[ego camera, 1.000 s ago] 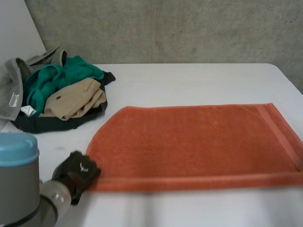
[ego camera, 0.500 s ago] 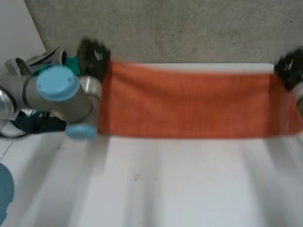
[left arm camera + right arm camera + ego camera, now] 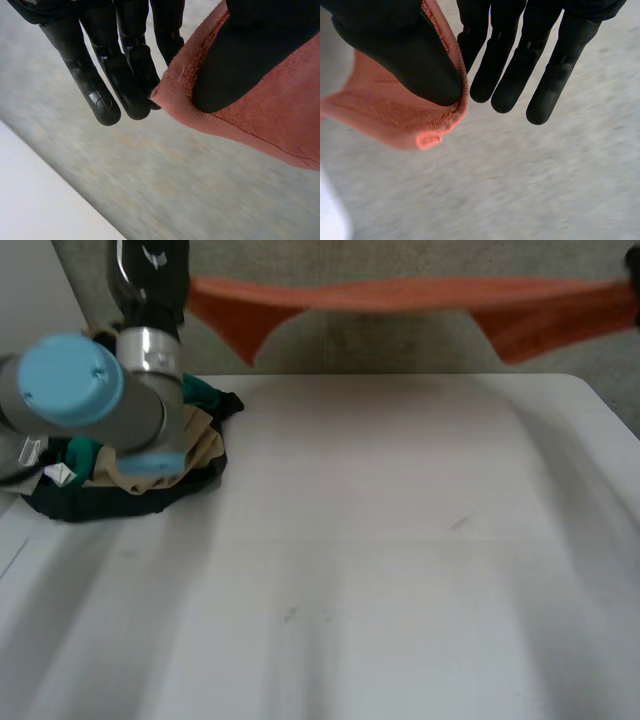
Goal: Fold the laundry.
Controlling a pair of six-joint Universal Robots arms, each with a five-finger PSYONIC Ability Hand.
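Towel aloft, ends pinched thumb-to-fingers by left robot hand and right robot hand; tag on clothes pile illegible.

The head camera looks down across the table toward the towel; both wrist cameras sit close at the towel's opposite ends.

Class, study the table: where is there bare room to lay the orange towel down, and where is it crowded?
The white table is bare from the clothes pile across to its right and near edges; the towel hangs above, pinched by the left hand and right hand. The far-left corner is crowded.
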